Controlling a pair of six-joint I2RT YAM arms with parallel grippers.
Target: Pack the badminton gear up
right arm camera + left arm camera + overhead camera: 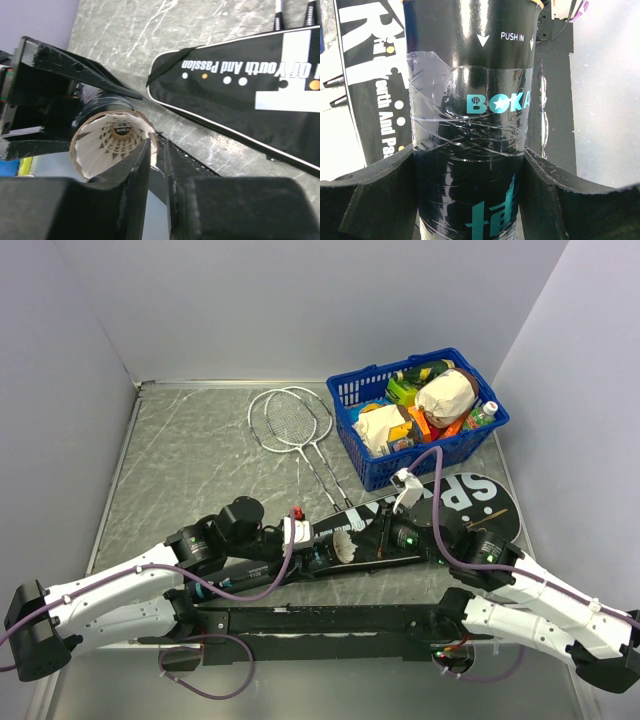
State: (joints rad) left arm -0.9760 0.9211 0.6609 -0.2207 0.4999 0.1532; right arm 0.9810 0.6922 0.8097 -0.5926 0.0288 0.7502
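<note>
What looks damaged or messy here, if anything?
One thing: the black cylindrical tube is bound with wrinkled, crooked clear tape next to its "PUSH IN" lettering, plain in the left wrist view. It looks like a rough patch. Nothing appears spilled.

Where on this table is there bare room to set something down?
Bare tabletop lies left of the rackets, out to the table's edge. It is crowded on the right, with the basket and bag close together.

Blue plastic basket [348,425] of groceries [445,395] at far right, grey marbled tabletop [200,460], lilac walls [300,300]
</note>
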